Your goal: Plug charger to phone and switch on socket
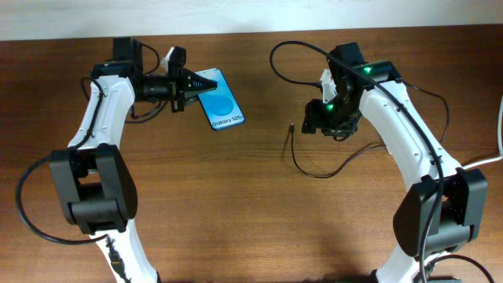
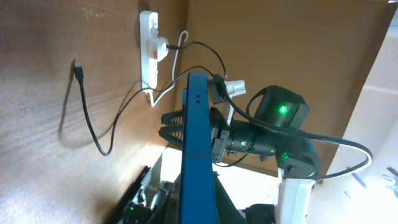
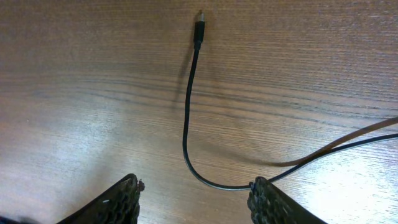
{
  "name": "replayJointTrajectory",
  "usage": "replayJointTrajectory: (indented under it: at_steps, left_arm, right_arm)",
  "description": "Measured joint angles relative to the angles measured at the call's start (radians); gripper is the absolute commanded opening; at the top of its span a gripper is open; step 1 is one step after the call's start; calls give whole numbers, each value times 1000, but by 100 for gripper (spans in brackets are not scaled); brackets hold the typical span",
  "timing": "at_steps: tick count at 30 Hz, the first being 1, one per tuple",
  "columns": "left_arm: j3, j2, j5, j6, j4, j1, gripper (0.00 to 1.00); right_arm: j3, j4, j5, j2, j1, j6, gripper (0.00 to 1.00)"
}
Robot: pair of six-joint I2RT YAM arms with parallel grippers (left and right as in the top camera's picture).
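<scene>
The phone [image 1: 220, 100], its blue screen up, lies tilted at the back left, and my left gripper [image 1: 189, 86] is shut on its far end. In the left wrist view the phone [image 2: 198, 143] shows edge-on between the dark jaws. The charger, a thin black cable [image 1: 302, 167], lies on the wood with its plug tip [image 1: 291, 126] pointing away. My right gripper [image 1: 332, 130] hovers just right of that tip, open. In the right wrist view the cable [image 3: 186, 124] curves in front of the open right gripper [image 3: 198, 199], close to the right fingertip [image 3: 264, 196], with the plug tip [image 3: 199, 28] ahead. The white socket [image 2: 149, 43] appears only in the left wrist view.
A white adapter [image 2: 160, 48] sits plugged into the socket, with black and white cords trailing from it. The right arm [image 2: 273, 134] faces the phone across the brown table [image 1: 251, 228]. A white cord [image 1: 500, 126] runs along the right edge.
</scene>
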Motion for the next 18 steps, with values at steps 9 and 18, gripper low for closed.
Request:
replayJointTrajectory:
  at_steps: [9, 18]
  left_arm:
    - [0, 0, 5, 4, -37, 0, 0]
    - [0, 0, 5, 4, -37, 0, 0]
  right_arm:
    - [0, 52, 3, 32, 0, -4, 44]
    - [0, 192, 8, 130, 41, -1, 28]
